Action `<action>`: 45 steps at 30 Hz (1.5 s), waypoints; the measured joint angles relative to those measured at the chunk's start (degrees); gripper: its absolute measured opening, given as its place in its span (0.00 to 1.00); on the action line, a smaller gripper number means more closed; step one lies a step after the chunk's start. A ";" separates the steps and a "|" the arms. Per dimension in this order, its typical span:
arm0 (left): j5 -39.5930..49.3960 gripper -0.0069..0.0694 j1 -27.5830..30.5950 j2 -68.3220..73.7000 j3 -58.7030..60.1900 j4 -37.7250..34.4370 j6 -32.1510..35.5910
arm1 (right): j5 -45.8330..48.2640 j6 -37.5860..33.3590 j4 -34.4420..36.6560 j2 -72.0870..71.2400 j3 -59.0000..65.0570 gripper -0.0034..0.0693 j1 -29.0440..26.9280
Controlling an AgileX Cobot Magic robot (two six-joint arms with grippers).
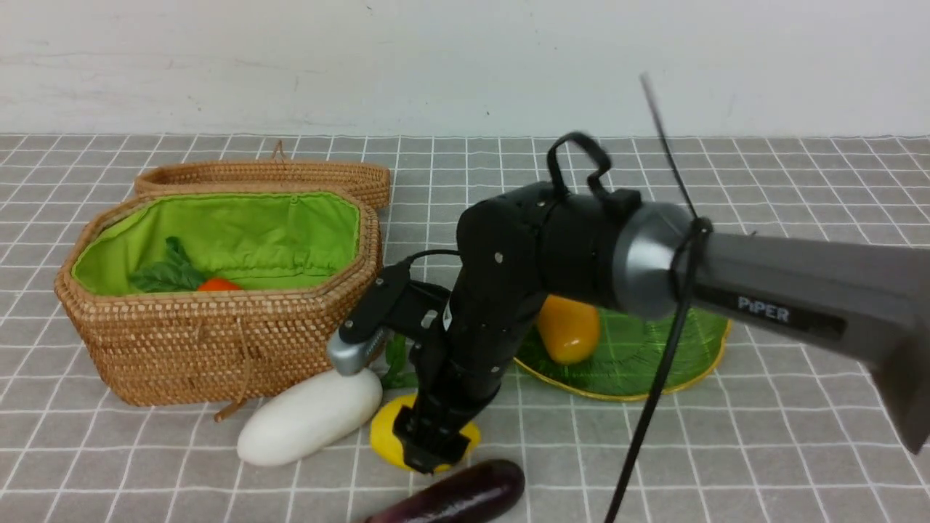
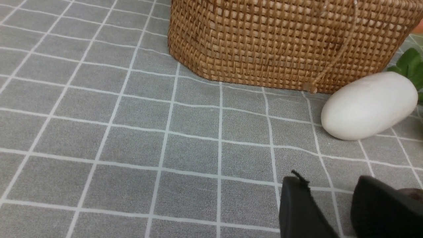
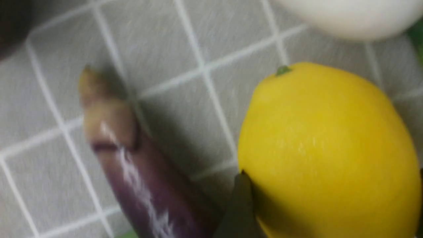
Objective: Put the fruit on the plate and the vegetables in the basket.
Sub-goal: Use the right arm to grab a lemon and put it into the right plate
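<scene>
Grey checked cloth [image 1: 726,450] | right gripper [image 1: 433,449] spread wide astride lemon [image 1: 385,434] near front edge, not yet clamped | step: lemon to plate [image 1: 617,349] | next: close, lift clear of aubergine [image 1: 465,494].

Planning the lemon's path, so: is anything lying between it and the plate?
Nothing visible lies between the lemon and the plate, though the right arm hides part of that stretch. A mango sits on the plate's left side.

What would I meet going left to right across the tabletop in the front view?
basket → white vegetable → lemon → mango-like fruit, lying on the plate. The aubergine is left out: it stretches across in front of the lemon, so its place is unclear.
</scene>
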 joint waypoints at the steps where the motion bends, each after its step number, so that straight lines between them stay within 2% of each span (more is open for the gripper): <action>1: 0.00 0.40 0.00 0.00 0.00 0.00 0.00 | -0.05 0.00 0.00 0.00 -0.04 0.85 0.00; 19: 0.06 0.40 0.00 0.00 0.00 0.00 0.00 | 0.30 0.32 -0.18 -0.76 0.07 0.85 0.00; 25: 0.06 0.40 0.00 0.00 0.00 0.00 0.00 | 0.68 1.45 -0.13 -3.73 0.07 0.85 -1.57; 31: 0.06 0.40 0.00 0.00 0.00 0.00 0.00 | 2.81 2.94 -0.02 -8.26 0.07 0.85 -6.94; 35: 0.06 0.40 0.00 0.00 0.00 0.00 0.00 | 3.01 5.30 -0.02 -9.61 0.07 0.85 -12.39; 39: 0.06 0.40 0.00 0.00 0.00 0.00 0.00 | 0.05 9.89 -0.18 -8.87 0.07 0.85 -20.13; 45: 0.06 0.40 0.00 0.00 0.00 0.00 0.00 | -3.54 17.56 -0.54 -5.57 0.07 0.84 -24.11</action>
